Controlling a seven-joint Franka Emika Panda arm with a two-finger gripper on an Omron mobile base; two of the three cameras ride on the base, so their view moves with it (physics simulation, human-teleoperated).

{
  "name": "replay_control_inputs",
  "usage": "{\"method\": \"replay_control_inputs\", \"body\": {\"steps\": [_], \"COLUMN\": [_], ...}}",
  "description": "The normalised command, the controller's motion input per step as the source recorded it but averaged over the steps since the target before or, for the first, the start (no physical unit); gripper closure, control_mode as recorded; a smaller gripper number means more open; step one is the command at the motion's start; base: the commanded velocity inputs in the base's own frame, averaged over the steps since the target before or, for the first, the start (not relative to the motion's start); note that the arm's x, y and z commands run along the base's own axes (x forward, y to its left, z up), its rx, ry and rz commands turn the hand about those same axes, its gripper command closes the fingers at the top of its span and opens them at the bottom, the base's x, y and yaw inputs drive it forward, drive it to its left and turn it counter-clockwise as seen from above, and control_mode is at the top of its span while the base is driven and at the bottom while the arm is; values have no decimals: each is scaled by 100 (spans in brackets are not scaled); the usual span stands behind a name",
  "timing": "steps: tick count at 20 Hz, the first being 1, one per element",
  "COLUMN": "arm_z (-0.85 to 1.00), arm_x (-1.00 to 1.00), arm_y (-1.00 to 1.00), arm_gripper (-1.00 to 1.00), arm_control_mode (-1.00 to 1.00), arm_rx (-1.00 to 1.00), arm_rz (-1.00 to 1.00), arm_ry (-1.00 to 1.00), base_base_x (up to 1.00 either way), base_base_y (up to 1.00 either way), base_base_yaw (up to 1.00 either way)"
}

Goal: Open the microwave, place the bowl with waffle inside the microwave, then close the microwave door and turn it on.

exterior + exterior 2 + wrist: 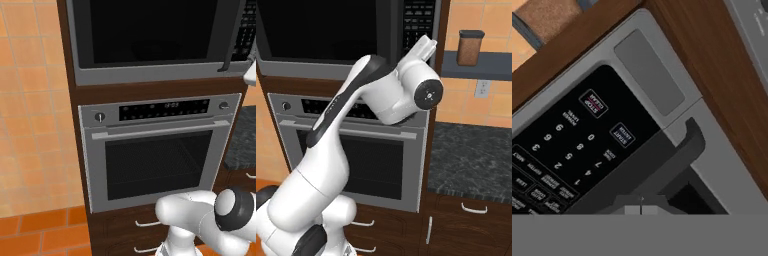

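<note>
Microwave [150, 35] black glass, grey frame, door [145, 30] shut; gripper [641, 209] pressed together, empty

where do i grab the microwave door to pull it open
Grip the dark vertical bar handle at the right edge of the microwave door, just left of the keypad. Come straight from the front with the fingers either side of the bar; it seems to stand off the glass, leaving a gap.

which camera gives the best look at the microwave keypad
The hand view: the keypad sits close, digits and start button legible. The right base view shows its button rows partly behind the arm; the left base view catches only an edge.
</note>
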Motion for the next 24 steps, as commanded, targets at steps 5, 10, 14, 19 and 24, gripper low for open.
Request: {"method": "replay_control_inputs", "body": {"steps": [5, 10, 14, 19, 24], "arm_z": [-22, -1, 0, -1, -1], "arm_x": [42, 44, 38, 1, 27], "arm_y": [-11, -2, 0, 0, 0], "arm_gripper": [100, 100, 100, 100, 100], "arm_control_mode": [-100, -100, -100, -100, -100], "arm_rx": [-9, -4, -2, -3, -1], "arm_rz": [-5, -11, -10, -1, -1], "arm_ry": [0, -1, -1, -1, 0], "base_base_x": [0, 0, 0, 0, 0], "base_base_y": [0, 0, 0, 0, 0], "base_base_yaw": [0, 0, 0, 0, 0]}}
